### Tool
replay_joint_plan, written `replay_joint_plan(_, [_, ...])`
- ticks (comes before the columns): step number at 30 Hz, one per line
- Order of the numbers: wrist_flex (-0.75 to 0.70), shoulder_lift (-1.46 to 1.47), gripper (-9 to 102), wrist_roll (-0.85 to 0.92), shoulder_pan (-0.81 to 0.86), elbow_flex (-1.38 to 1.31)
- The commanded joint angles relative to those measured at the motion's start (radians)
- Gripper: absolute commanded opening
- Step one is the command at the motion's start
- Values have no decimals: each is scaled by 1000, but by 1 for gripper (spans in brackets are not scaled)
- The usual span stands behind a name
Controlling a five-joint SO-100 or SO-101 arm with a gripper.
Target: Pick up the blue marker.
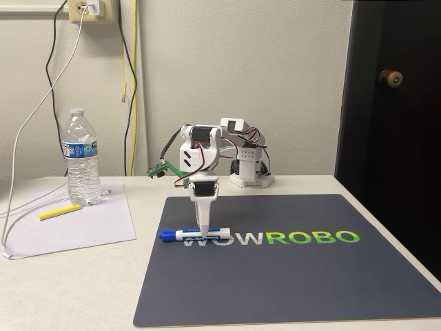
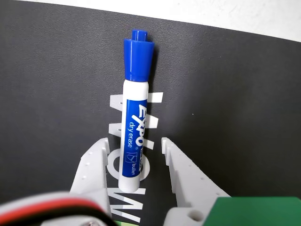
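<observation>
The blue marker point(image 1: 189, 234) lies flat on the dark mat, blue cap to the left in the fixed view, across the white "WOW" lettering. In the wrist view the marker point(image 2: 134, 136) points away from the camera, cap at the far end. My gripper point(image 1: 204, 230) points straight down over the marker's right half. It is open point(image 2: 133, 142): one white finger point(image 2: 91, 165) stands left of the barrel and the other point(image 2: 181, 169) right of it, with a gap on each side. The barrel's rear end sits between the fingers.
The dark WOWROBO mat point(image 1: 289, 276) covers most of the table. At the left, a water bottle point(image 1: 82, 157) and a yellow stick point(image 1: 59, 212) rest on a white sheet point(image 1: 76, 227). Cables hang down the wall. A dark door point(image 1: 393, 103) stands at the right.
</observation>
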State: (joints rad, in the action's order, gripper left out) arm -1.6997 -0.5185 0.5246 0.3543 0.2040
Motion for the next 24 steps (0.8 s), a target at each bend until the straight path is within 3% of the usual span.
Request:
replay_joint_plan(1, [11, -8, 22, -2, -9, -41])
replay_joint_plan(13, [12, 29, 17, -3, -11, -41])
replay_joint_plan(24, [12, 35, 6, -3, -15, -44])
